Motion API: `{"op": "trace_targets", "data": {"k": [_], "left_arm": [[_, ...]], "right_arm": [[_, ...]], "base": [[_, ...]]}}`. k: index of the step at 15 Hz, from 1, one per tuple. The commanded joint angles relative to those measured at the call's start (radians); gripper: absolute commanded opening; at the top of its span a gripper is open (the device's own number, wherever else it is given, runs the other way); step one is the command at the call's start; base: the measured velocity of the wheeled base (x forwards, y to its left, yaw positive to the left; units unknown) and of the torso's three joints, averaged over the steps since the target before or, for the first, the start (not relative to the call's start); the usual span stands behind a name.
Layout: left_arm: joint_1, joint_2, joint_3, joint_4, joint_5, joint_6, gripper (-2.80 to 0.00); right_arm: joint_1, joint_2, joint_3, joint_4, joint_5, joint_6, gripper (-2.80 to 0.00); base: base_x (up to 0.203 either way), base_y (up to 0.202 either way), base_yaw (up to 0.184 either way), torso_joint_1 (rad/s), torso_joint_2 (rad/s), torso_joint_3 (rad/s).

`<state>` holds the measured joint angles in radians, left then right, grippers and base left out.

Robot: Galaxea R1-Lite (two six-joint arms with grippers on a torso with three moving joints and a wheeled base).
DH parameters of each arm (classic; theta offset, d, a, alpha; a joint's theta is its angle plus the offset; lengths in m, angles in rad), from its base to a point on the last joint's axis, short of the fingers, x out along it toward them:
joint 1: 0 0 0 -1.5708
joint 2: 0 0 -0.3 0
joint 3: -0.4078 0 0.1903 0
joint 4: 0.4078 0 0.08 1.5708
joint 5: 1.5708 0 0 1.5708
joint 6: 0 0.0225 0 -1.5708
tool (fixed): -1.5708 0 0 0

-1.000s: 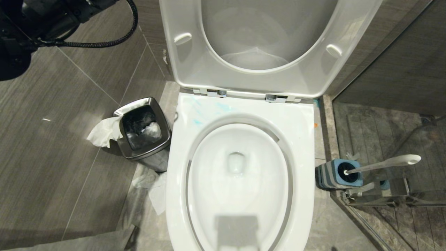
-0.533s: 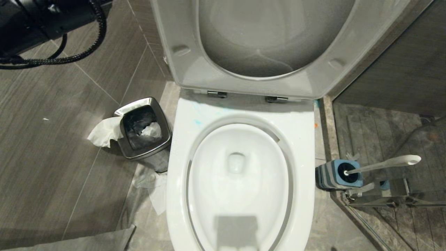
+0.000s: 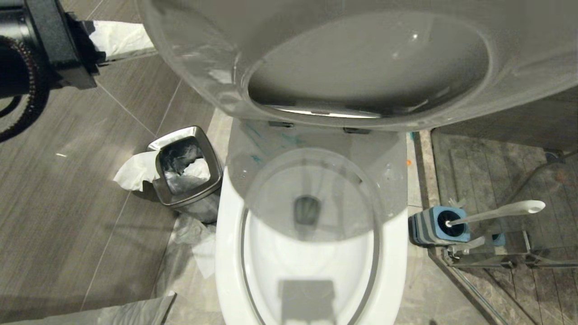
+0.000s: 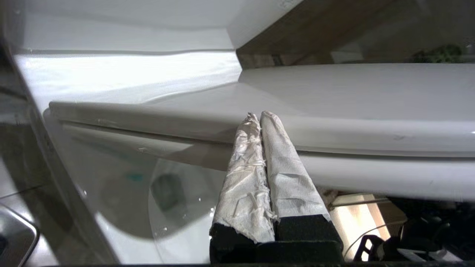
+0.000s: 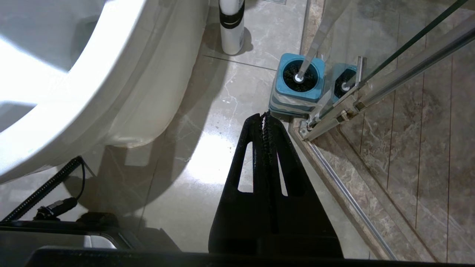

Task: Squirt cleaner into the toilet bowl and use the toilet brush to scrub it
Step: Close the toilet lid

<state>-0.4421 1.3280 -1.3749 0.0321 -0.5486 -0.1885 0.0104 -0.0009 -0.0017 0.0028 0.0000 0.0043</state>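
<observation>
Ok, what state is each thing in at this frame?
Seat: partway down, over the bowl.
Bowl: uncovered, teal smears on its rear rim.
Brush: in its holder.
Bin: open, tissue over its edge.
Left gripper: shut, at the seat's edge.
Right gripper: shut, empty, above the floor.

The toilet bowl point(image 3: 311, 253) is glossy white, with faint turquoise-blue streaks of cleaner point(image 3: 257, 158) on its back rim. The toilet brush point(image 3: 496, 212) has a white handle; its holder point(image 3: 435, 225) is grey with pale stripes and has a blue top. The waste bin point(image 3: 187, 167) is shiny steel with a black liner, and white paper point(image 3: 135, 169) hangs at its side. The floor point(image 3: 67, 203) is grey-brown with fine streaks. The left gripper point(image 4: 261, 116) is black, its fingers wrapped in white paper. The right gripper point(image 5: 264, 115) is all black.
</observation>
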Motion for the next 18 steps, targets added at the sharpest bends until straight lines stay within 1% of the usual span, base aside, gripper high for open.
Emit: {"op": "trace_targets", "data": {"k": [1, 4, 5, 6, 7, 8, 10, 11, 12, 13, 15, 16, 17, 18], "left_arm": [[0.007, -0.055, -0.014, -0.010, 0.025, -0.002, -2.80], [0.024, -0.126, -0.022, -0.023, 0.035, 0.017, -2.80], [0.038, -0.143, -0.026, -0.042, 0.054, 0.025, -2.80], [0.069, -0.143, -0.044, -0.058, 0.094, 0.045, -2.80], [0.080, -0.144, -0.055, -0.061, 0.105, 0.061, -2.80], [0.082, -0.146, -0.047, -0.055, 0.107, 0.070, -2.80], [0.085, -0.142, -0.039, -0.059, 0.112, 0.125, -2.80], [0.110, -0.139, -0.045, -0.064, 0.112, 0.134, -2.80], [0.152, -0.138, -0.051, -0.058, 0.110, 0.141, -2.80], [0.182, -0.135, -0.055, -0.029, 0.113, 0.156, -2.80], [0.198, -0.143, -0.073, 0.072, 0.140, 0.208, -2.80], [0.202, -0.144, -0.088, 0.092, 0.176, 0.215, -2.80], [0.204, -0.144, -0.095, 0.097, 0.195, 0.217, -2.80], [0.206, -0.147, -0.099, 0.097, 0.198, 0.217, -2.80]], "right_arm": [[0.000, 0.001, 0.000, 0.000, 0.000, 0.000, -2.80], [0.000, 0.001, 0.000, 0.000, 0.000, 0.000, -2.80], [0.000, 0.001, 0.000, 0.000, 0.000, 0.000, -2.80], [0.000, 0.001, 0.000, 0.000, 0.000, 0.000, -2.80], [0.000, 0.001, 0.000, 0.000, 0.000, 0.000, -2.80], [0.000, 0.001, 0.000, 0.000, 0.000, 0.000, -2.80], [0.000, 0.001, 0.000, 0.000, 0.000, 0.000, -2.80], [0.000, 0.001, 0.000, 0.000, 0.000, 0.000, -2.80], [0.000, 0.001, 0.000, 0.000, 0.000, 0.000, -2.80], [0.000, 0.001, 0.000, 0.002, 0.000, 0.000, -2.80], [0.000, 0.001, 0.000, 0.000, 0.000, 0.000, -2.80], [0.000, 0.001, 0.000, 0.000, 0.000, 0.000, -2.80], [0.000, 0.001, 0.000, 0.000, 0.000, 0.000, -2.80], [0.000, 0.001, 0.000, 0.000, 0.000, 0.000, -2.80]], "base": [[0.000, 0.000, 0.000, 0.000, 0.00, 0.000], [0.000, 0.000, 0.000, 0.000, 0.00, 0.000], [0.000, 0.000, 0.000, 0.000, 0.00, 0.000], [0.000, 0.000, 0.000, 0.000, 0.00, 0.000], [0.000, 0.000, 0.000, 0.000, 0.00, 0.000], [0.000, 0.000, 0.000, 0.000, 0.00, 0.000], [0.000, 0.000, 0.000, 0.000, 0.00, 0.000], [0.000, 0.000, 0.000, 0.000, 0.00, 0.000], [0.000, 0.000, 0.000, 0.000, 0.00, 0.000], [0.000, 0.000, 0.000, 0.000, 0.00, 0.000], [0.000, 0.000, 0.000, 0.000, 0.00, 0.000], [0.000, 0.000, 0.000, 0.000, 0.00, 0.000], [0.000, 0.000, 0.000, 0.000, 0.00, 0.000], [0.000, 0.000, 0.000, 0.000, 0.00, 0.000]]}}
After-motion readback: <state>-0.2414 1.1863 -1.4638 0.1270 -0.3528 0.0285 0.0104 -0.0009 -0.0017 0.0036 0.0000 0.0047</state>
